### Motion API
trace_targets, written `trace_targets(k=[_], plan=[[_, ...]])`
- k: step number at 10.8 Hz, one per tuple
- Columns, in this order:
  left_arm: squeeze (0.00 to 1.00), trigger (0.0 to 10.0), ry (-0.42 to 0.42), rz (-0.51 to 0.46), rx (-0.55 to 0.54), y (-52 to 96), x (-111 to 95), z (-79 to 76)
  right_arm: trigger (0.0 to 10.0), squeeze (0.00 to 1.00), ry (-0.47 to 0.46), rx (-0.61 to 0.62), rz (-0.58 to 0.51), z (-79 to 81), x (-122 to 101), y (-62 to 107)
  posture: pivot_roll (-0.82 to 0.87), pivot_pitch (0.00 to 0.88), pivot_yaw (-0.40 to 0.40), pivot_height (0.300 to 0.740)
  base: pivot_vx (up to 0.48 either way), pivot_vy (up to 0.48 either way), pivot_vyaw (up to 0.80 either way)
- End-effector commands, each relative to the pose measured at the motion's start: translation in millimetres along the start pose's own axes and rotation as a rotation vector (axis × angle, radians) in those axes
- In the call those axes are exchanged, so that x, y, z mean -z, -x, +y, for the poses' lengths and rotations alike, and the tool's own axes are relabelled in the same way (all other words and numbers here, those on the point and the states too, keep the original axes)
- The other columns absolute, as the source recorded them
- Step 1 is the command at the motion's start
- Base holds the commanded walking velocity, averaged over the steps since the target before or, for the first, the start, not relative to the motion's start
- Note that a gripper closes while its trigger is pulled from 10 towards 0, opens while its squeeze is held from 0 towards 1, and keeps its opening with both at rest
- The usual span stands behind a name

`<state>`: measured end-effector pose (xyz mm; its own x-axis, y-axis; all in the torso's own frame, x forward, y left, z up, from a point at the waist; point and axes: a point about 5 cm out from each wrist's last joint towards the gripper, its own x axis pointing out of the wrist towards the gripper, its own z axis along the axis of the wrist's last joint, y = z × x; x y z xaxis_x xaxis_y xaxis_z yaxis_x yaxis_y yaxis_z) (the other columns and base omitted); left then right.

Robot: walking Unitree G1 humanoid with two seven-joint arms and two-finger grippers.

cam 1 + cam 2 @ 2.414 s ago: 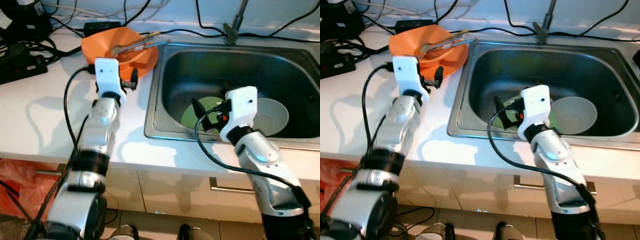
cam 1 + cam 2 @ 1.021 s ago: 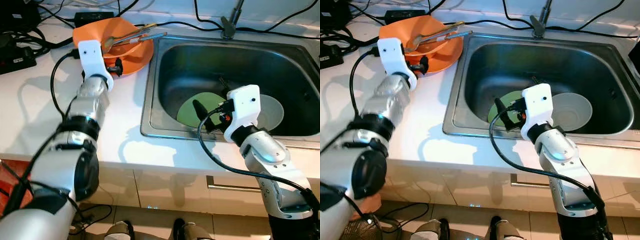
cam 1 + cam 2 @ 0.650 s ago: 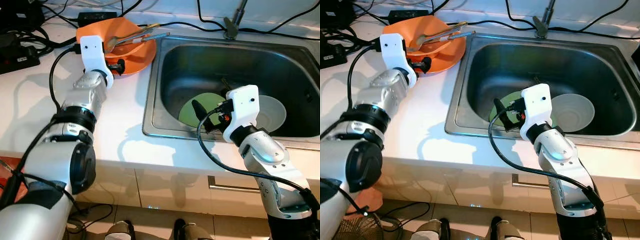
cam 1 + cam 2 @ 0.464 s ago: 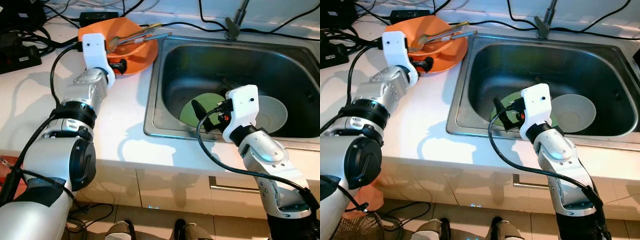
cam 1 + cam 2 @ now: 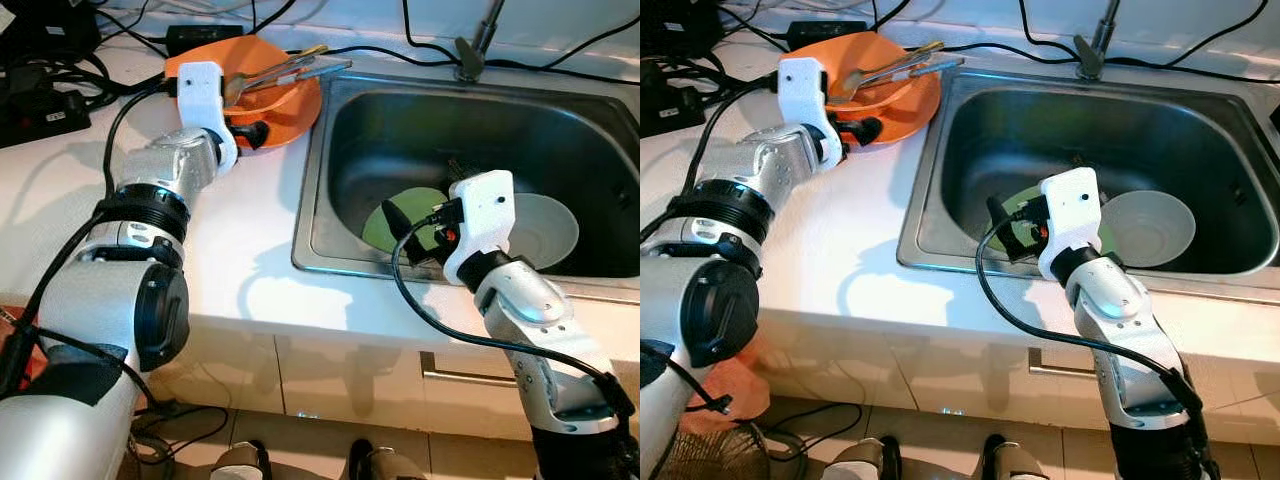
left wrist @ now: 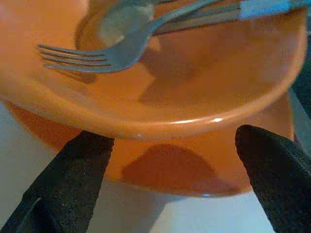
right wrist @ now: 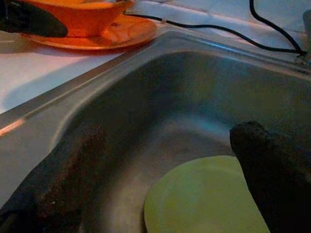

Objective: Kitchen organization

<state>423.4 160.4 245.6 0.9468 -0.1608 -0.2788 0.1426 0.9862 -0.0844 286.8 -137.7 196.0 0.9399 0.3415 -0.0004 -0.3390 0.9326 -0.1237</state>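
On the white bench (image 5: 250,230) beside the sink (image 5: 330,150) sits an orange bowl (image 6: 160,102) on an orange plate (image 6: 194,165), holding a fork (image 6: 97,56); the left tool (image 6: 170,165), fingers spread, faces its rim, while the right tool (image 7: 170,165), also spread, hangs over a green plate (image 7: 204,199)

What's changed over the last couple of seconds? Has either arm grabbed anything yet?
The left gripper has closed in on the stacked orange bowl and orange plate; its open fingers now straddle the dishes near the rim, gripping nothing yet. The right gripper stays open over the green plate in the sink. The white bowl and the fork haven't moved.
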Motion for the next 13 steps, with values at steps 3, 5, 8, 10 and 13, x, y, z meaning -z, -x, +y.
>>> trace_targets(k=[3,5,8,10,13], plan=[[0.0,10.0,-0.058,0.18,0.061,-1.0,29.1,0.5,10.0,0.0,0.005,0.003,-0.024,-0.7,-4.2,-1.9,-0.02,0.161,-0.016,0.74,0.0,0.0,0.0],[0.0,10.0,-0.107,0.234,0.097,1.0,37.0,3.6,10.0,0.0,0.003,0.004,-0.027,-0.8,-4.3,-3.3,-0.01,0.162,-0.014,0.74,0.0,0.0,0.0],[0.0,10.0,-0.16,0.314,0.171,7.4,46.8,9.9,10.0,0.0,-0.004,0.005,-0.034,0.4,-3.5,-5.3,0.01,0.157,-0.003,0.74,0.0,0.0,0.0],[0.0,10.0,-0.179,0.336,0.205,11.9,48.4,12.0,10.0,0.0,-0.006,0.005,-0.036,0.4,-3.3,-6.3,0.02,0.153,-0.003,0.74,0.0,0.0,0.0],[0.0,10.0,-0.205,0.36,0.234,20.7,51.1,17.7,10.0,0.0,-0.006,0.006,-0.042,0.2,-3.5,-7.9,0.03,0.147,-0.002,0.74,0.0,0.0,0.0]])
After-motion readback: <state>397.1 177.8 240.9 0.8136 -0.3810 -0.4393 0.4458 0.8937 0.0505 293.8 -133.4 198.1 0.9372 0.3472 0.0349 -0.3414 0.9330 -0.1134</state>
